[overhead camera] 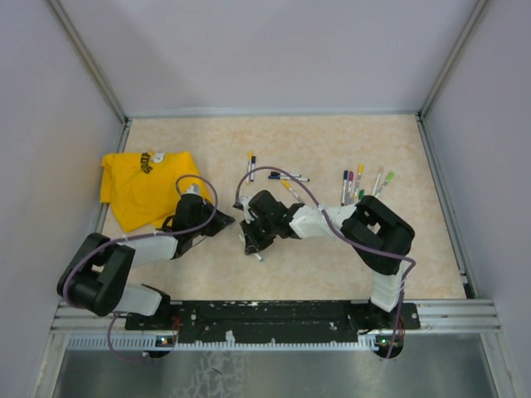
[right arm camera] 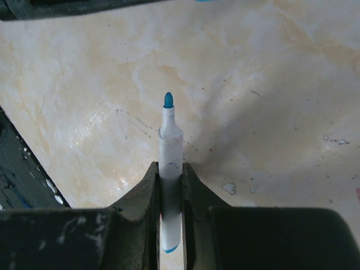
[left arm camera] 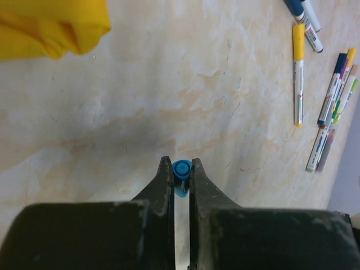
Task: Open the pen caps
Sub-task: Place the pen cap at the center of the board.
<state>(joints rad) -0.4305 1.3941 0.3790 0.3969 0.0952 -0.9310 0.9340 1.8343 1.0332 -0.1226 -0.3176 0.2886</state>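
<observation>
Left jaws pinch small blue plastic cap (left arm camera: 181, 169); right jaws pinch thin white pen (right arm camera: 170, 147), blue tip (right arm camera: 167, 100) bare: each holds one half, apart.

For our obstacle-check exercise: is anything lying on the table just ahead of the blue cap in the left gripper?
Nothing visible. The blue cap in the left gripper faces bare table; the yellow cloth and pens lie far off to either side.
</observation>
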